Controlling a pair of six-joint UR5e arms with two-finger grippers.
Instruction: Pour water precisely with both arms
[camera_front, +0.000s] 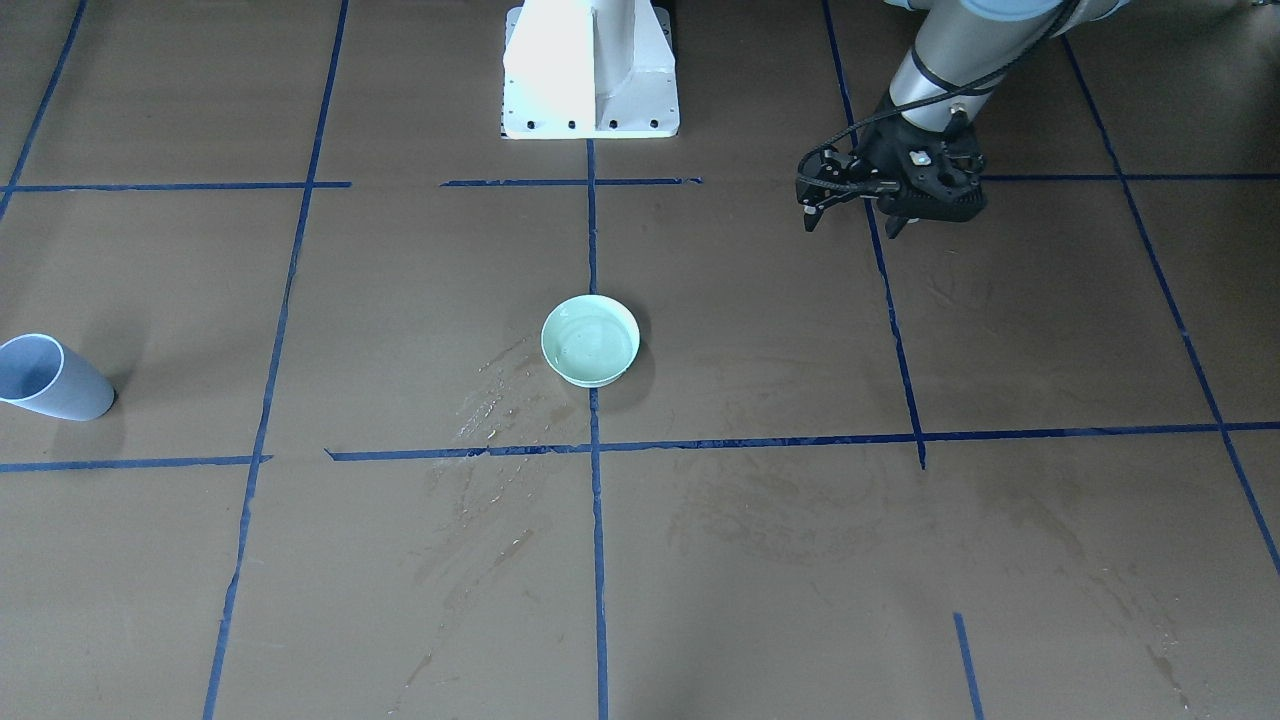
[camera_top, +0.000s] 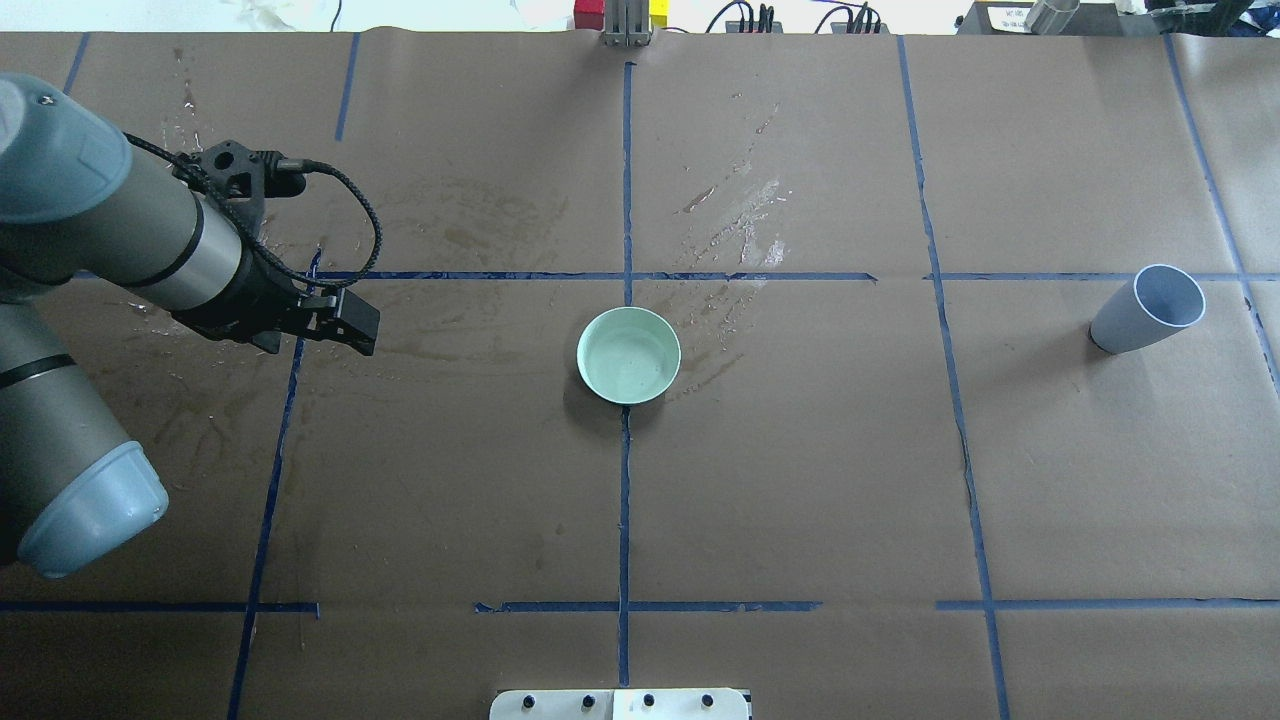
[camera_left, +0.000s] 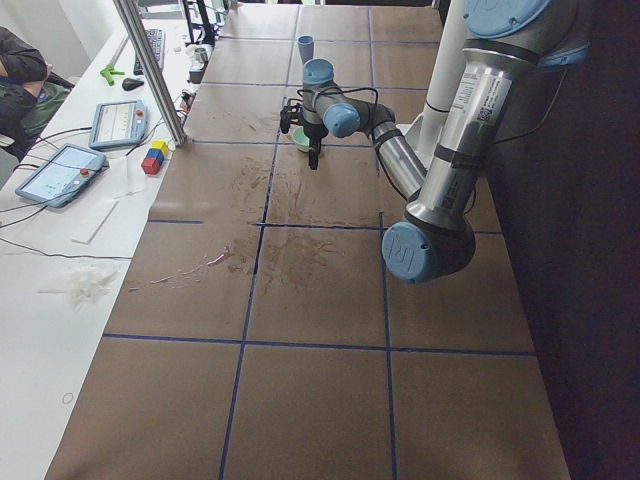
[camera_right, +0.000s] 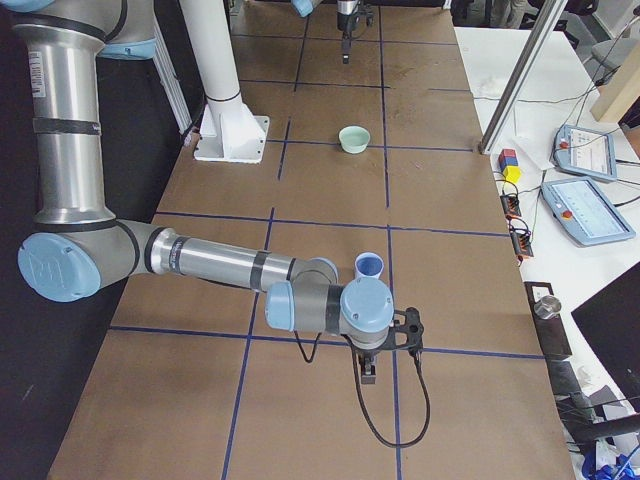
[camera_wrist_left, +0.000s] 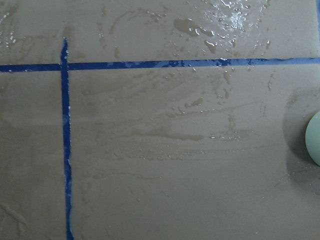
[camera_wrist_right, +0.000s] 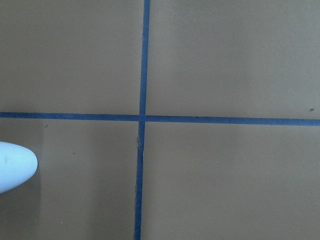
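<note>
The black two-finger left gripper (camera_front: 812, 205) hangs above the table beside a blue tape line (camera_top: 285, 430), tilted with its tips towards the middle. Nothing is in its grasp, and its fingers are parted wide. Behind it, the silver-grey tubular left arm (camera_top: 150, 240) with pale blue joint caps runs back towards the robot.

The black right gripper (camera_right: 368, 372) shows only in the side view. It points straight down near a crossing of tape lines, and it is wide open. Its silver-grey right arm (camera_right: 210, 262) stretches low along the table.

Near that wrist, clear of the gripper, a pale blue-grey plastic cup (camera_top: 1145, 310) stands upright. Its lower end edges into the lower left of the right wrist view.

Well apart from both grippers, a round pale green bowl (camera_front: 588, 377) sits on a tape line in the middle of the table. Clear water (camera_front: 592, 345) lies in the bowl, seen as faint ripples. More water lies as glinting drops and dark smears on the brown paper table cover (camera_front: 1050, 330), on the bowl's side away from the robot, and under the left wrist camera.

A white bolted pedestal (camera_front: 590, 70) stands at the robot's edge of the table.
</note>
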